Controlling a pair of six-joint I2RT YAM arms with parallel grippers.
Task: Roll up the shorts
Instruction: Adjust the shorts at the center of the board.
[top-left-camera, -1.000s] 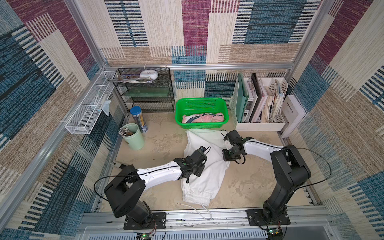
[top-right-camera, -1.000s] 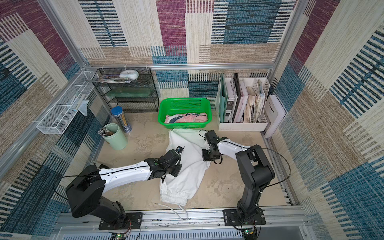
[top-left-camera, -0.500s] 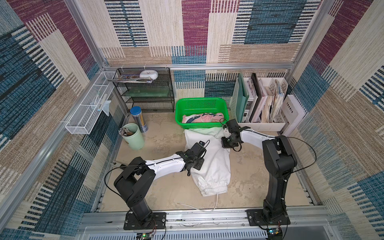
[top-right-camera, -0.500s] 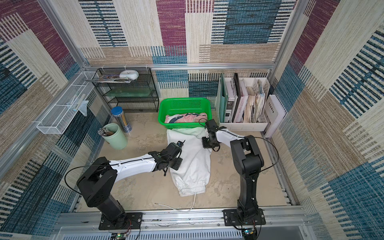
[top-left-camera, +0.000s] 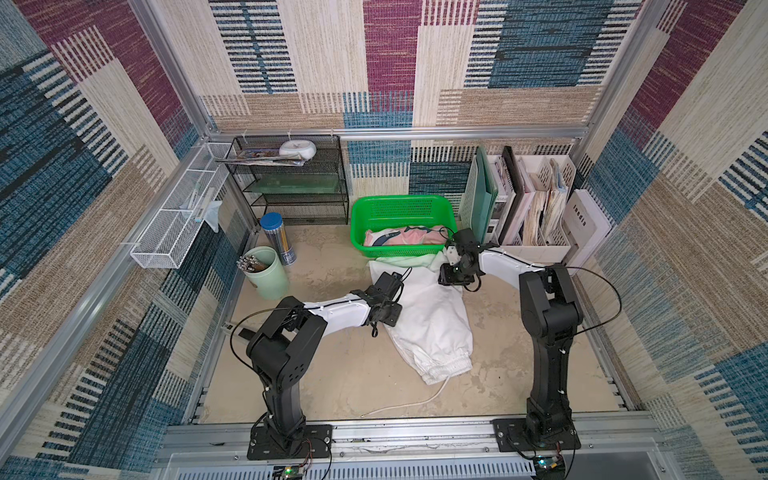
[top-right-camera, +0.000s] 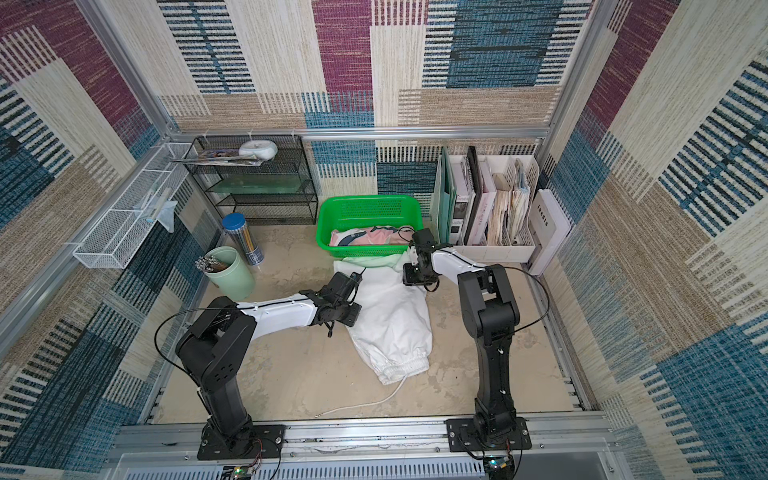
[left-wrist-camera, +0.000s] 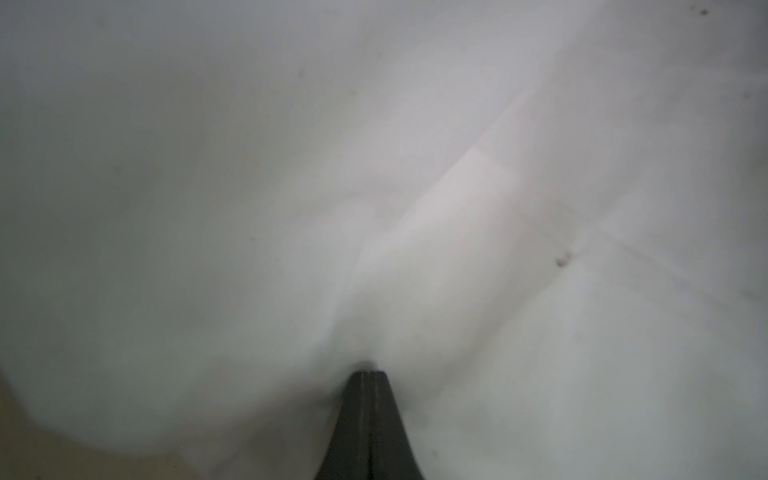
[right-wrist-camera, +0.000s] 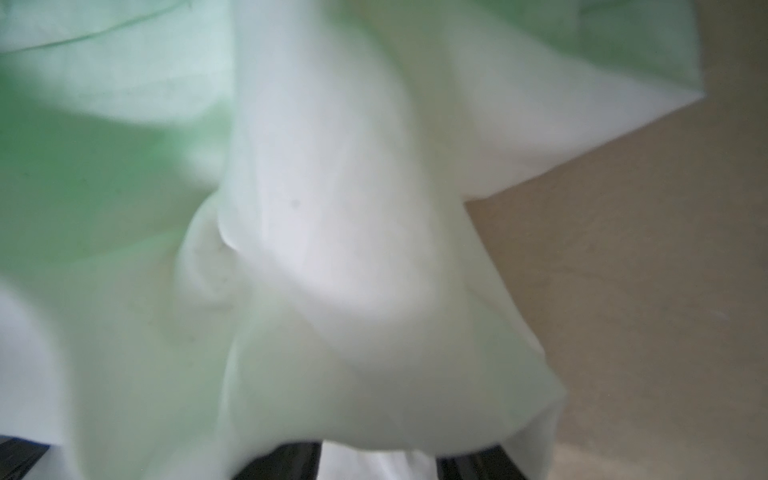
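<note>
White shorts (top-left-camera: 428, 316) lie lengthwise from the desk's (top-left-camera: 332, 374) far edge toward its near edge, gathered waistband nearest. Left jaws clench their cloth; right jaws parted. Pink shorts (top-left-camera: 411, 237) sit in basket (top-left-camera: 399, 208).

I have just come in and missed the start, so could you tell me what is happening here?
The robot is handling the white shorts, which lie flat on the table in front of the green basket. The left gripper is shut on their cloth; the right gripper has its jaws apart at the end near the basket. Nothing is rolled yet, and the pink shorts lie in the basket.
</note>
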